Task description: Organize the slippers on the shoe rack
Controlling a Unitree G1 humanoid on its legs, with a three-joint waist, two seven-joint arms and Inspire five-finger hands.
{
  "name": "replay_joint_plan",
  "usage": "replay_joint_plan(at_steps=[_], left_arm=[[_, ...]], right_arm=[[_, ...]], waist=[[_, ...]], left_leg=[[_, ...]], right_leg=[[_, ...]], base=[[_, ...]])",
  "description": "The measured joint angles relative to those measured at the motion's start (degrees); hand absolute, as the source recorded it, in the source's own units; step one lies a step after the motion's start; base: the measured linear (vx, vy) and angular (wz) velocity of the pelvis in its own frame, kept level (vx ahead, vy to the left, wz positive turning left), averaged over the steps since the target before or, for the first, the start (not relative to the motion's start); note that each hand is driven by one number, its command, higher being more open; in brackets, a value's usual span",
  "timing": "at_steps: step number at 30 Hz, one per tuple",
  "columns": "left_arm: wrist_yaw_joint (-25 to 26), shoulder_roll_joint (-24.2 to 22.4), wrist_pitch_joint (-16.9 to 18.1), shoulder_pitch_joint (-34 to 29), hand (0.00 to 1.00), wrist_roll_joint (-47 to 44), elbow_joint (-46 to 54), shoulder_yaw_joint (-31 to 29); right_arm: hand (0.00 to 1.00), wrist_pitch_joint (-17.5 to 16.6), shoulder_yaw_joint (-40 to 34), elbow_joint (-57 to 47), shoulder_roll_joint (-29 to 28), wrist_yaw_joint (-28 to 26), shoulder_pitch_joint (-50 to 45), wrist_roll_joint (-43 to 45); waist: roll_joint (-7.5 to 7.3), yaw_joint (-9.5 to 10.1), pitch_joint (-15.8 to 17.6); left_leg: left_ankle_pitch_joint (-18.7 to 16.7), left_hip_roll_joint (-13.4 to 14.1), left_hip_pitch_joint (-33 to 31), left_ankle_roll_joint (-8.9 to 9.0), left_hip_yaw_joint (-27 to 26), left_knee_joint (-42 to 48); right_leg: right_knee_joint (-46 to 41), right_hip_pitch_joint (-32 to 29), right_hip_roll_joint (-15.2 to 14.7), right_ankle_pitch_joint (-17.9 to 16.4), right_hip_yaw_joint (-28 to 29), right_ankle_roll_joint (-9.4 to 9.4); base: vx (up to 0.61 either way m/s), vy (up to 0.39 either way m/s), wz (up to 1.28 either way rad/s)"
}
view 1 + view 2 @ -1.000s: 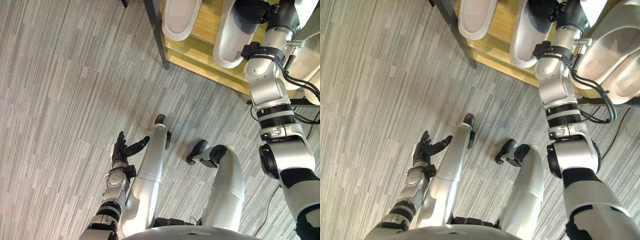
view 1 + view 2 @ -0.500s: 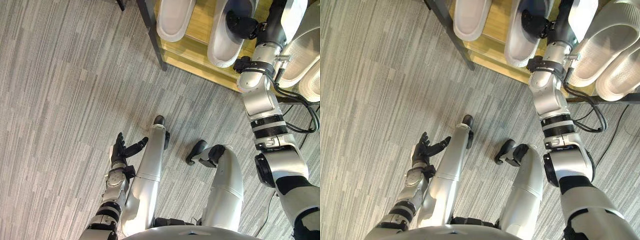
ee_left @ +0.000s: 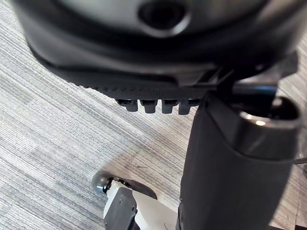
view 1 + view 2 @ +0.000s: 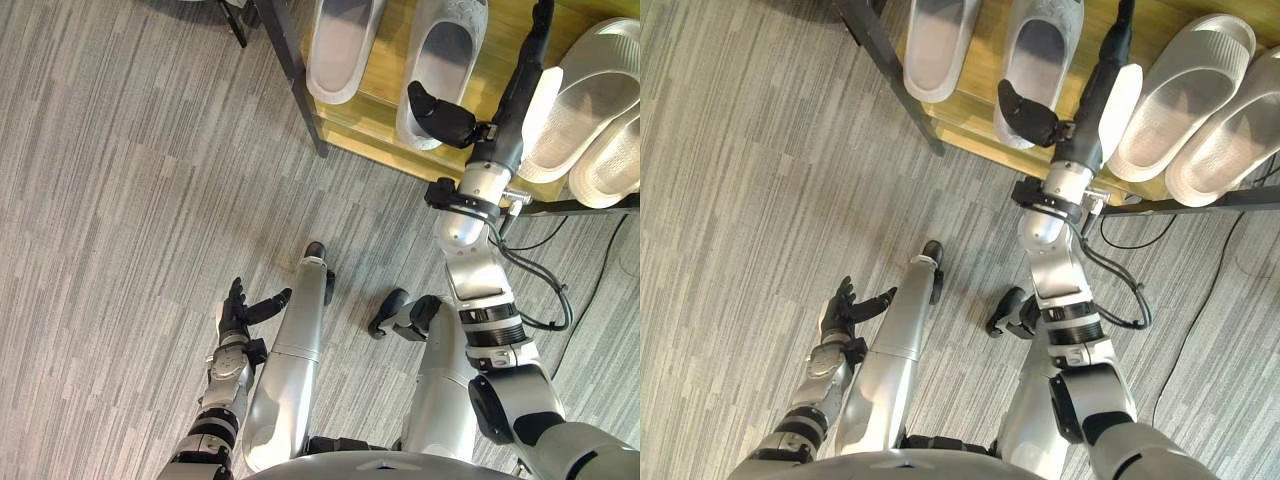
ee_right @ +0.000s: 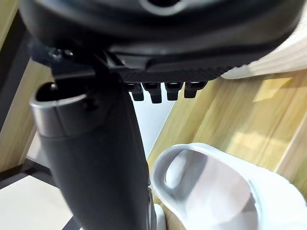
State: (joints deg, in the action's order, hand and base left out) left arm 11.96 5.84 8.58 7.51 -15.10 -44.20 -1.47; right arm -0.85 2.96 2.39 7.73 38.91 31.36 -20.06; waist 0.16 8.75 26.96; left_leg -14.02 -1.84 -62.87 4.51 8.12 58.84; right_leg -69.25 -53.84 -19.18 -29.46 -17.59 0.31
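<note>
Four slippers [image 4: 340, 45] are lying side by side on the shoe rack [image 4: 372, 128]. Right hand [image 4: 440, 115] is pulling back off the second slipper [image 4: 447, 40] to the shelf's front edge, fingers relaxed, holding nothing; placement looks done. Left hand [image 4: 243, 308] is hanging splayed, empty, above the floor [image 4: 120, 200]; retreat room looks ample.

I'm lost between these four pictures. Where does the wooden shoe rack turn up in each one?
Left eye view: shoe rack along the top, right of middle.
Right eye view: along the top, from the middle to the right.
Right wrist view: yellow wood past the right hand.
Left wrist view: faces the grey floor instead.
Shared landmark: the right hand's dark thumb beside a white slipper.
</note>
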Motion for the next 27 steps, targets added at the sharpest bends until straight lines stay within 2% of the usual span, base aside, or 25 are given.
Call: replay_joint_plan(at_steps=[5,10,12,19,27], left_arm=[[0.03,0.00,-0.35,0.00,1.00,0.05,0.00,-0.21],[0.01,-0.29,-0.52,0.00,1.00,0.15,-0.20,-1.56],[-0.08,-0.51,-0.58,0.00,1.00,0.39,-0.51,-2.27],[-1.21,-0.71,-0.46,0.00,1.00,1.23,-0.98,-3.58],[-2.00,-0.70,-0.30,-0.03,1.00,2.01,-1.01,-3.59]], right_arm=[[1.00,-1.75,-1.76,-1.78,-4.08,0.03,-3.47,0.58],[1.00,-4.02,-2.18,-1.64,-8.42,-1.02,-7.33,11.37],[1.00,-5.43,-2.14,-1.29,-8.66,-4.31,-8.46,17.90],[1.00,-11.73,-2.09,0.90,-7.85,-10.88,-8.38,28.60],[1.00,-12.68,0.45,3.56,-5.49,-15.67,-6.13,31.45]], waist=[[0.00,-0.10,0.00],[-0.17,-0.57,0.10],[-0.26,-0.67,0.15],[-0.65,-0.64,0.36],[-0.68,-0.54,0.38]], left_leg=[[0.04,0.21,0.14,0.06,-0.11,-0.68],[0.01,0.42,0.69,0.12,-0.20,-0.98],[-0.01,0.54,1.21,0.15,-0.19,-1.12],[0.05,0.52,1.85,0.22,-0.33,-1.40],[0.20,0.25,1.97,0.41,0.04,-1.56]], right_leg=[[0.65,0.01,0.31,0.12,0.01,-0.03],[1.06,0.43,0.56,0.15,0.10,0.03],[1.29,0.92,0.74,0.27,0.13,0.24],[1.43,1.44,0.71,0.42,0.26,0.38],[1.43,1.82,0.43,0.39,-0.22,0.37]], base=[[0.02,0.012,-0.01],[0.01,0.020,-0.01],[-0.01,0.040,-0.03],[-0.01,0.036,-0.01],[-0.01,0.035,0.03]])
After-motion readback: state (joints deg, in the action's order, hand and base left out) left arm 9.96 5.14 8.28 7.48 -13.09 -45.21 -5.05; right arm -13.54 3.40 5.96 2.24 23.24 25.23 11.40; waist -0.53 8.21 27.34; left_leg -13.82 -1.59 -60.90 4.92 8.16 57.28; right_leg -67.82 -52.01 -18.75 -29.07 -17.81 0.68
